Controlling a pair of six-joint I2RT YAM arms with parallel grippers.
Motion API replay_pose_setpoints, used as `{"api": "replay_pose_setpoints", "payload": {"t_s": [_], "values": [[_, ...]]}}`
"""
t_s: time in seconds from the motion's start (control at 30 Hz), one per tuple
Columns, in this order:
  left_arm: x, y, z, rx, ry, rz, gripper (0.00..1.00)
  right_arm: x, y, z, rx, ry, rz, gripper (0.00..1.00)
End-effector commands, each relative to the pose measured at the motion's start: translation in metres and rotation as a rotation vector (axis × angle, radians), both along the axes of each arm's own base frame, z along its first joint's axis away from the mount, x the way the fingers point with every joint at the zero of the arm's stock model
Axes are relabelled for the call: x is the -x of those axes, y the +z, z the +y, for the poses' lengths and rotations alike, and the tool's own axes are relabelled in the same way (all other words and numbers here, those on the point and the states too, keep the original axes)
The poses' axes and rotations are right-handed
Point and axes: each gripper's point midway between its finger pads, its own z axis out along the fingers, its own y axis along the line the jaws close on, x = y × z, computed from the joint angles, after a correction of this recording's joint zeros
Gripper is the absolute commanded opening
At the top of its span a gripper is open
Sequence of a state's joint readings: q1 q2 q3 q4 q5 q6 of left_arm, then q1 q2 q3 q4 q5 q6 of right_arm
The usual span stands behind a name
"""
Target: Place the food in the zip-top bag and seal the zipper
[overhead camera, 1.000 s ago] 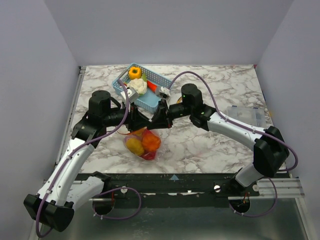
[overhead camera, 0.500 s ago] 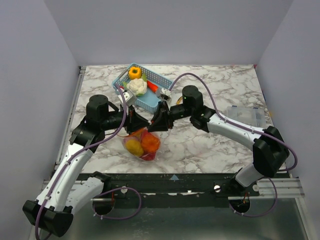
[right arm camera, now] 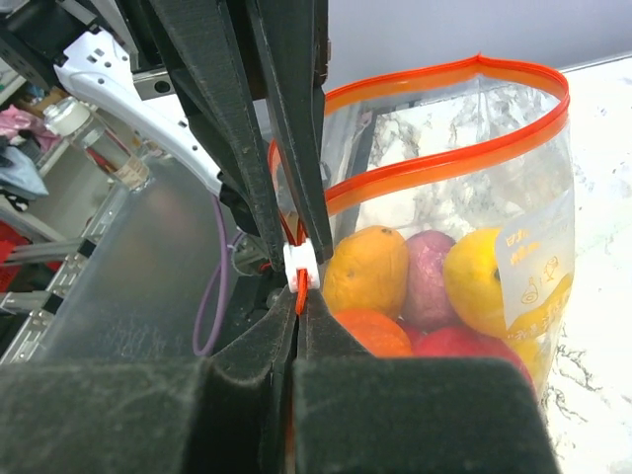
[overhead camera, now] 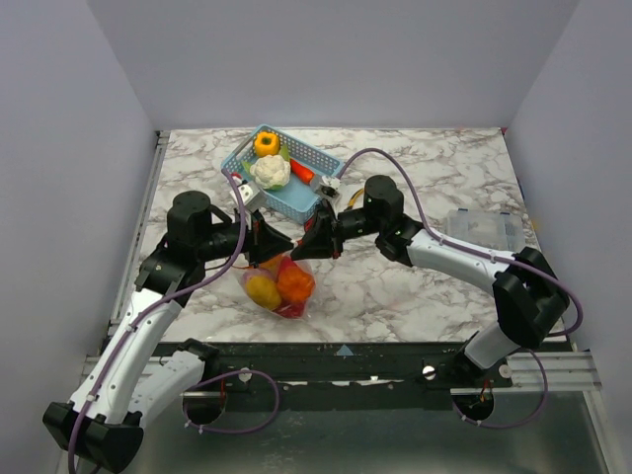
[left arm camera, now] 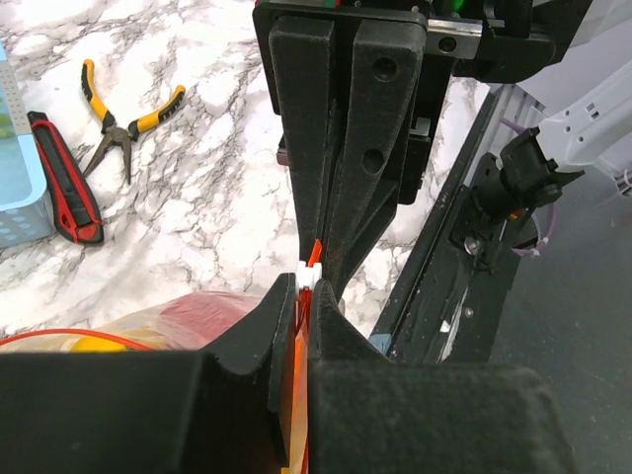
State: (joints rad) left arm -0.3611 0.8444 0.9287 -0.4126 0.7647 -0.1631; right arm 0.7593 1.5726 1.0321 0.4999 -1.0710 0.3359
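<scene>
The zip-top bag [overhead camera: 279, 286] hangs between my two grippers, which meet tip to tip above it. Inside is the food: orange [right arm camera: 365, 269], purple [right arm camera: 430, 276], yellow [right arm camera: 484, 276] and red [right arm camera: 464, 346] toy pieces. My left gripper [left arm camera: 308, 296] is shut on the red-orange zipper [left arm camera: 299, 365]; a white slider [left arm camera: 309, 279] sits at its tips. My right gripper [right arm camera: 299, 306] is shut on the same zipper [right arm camera: 444, 163] right below the slider [right arm camera: 301, 265]. Beyond the grip the bag's mouth bows open. From above, the left gripper [overhead camera: 284, 243] and right gripper [overhead camera: 304, 247] nearly touch.
A blue basket [overhead camera: 321, 156] at the back holds a white cauliflower [overhead camera: 270, 171] and an orange pepper [overhead camera: 265, 143]. A clear container [overhead camera: 484, 225] lies at the right. Yellow-handled pliers [left arm camera: 123, 123] and a red utility knife [left arm camera: 61, 178] lie on the marble beside the basket.
Both grippers stay pinched on the zipper. The pair and the bag have barely moved, and the left arm's elbow is in much the same place.
</scene>
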Motion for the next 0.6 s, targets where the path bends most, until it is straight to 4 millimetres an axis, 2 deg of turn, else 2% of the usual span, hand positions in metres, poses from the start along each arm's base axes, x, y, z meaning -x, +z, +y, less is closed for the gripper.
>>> {"api": "replay_pose_setpoints", "payload": {"t_s": [0.0,0.07,0.13,0.2,0.57], "values": [[-0.0008,0.0063,-0.0001,0.003,0.0,-0.003,0.0,0.0024,0.0028,0.0025,-0.022,0.0,0.012,0.0],[-0.0008,0.0055,-0.0003,-0.008,-0.006,0.009,0.11,0.0012,0.0041,0.0025,-0.023,-0.013,0.013,0.0],[-0.0003,0.0059,-0.0016,-0.004,-0.018,0.011,0.25,0.0021,0.005,0.0023,-0.023,-0.006,0.012,0.0],[0.0001,0.0074,-0.002,0.0,-0.021,0.003,0.33,0.0034,0.0064,0.0015,-0.026,0.003,0.008,0.0],[-0.0002,0.0104,-0.0051,0.016,-0.038,0.001,0.36,0.0008,0.0059,0.001,-0.013,-0.019,-0.008,0.0]]}}
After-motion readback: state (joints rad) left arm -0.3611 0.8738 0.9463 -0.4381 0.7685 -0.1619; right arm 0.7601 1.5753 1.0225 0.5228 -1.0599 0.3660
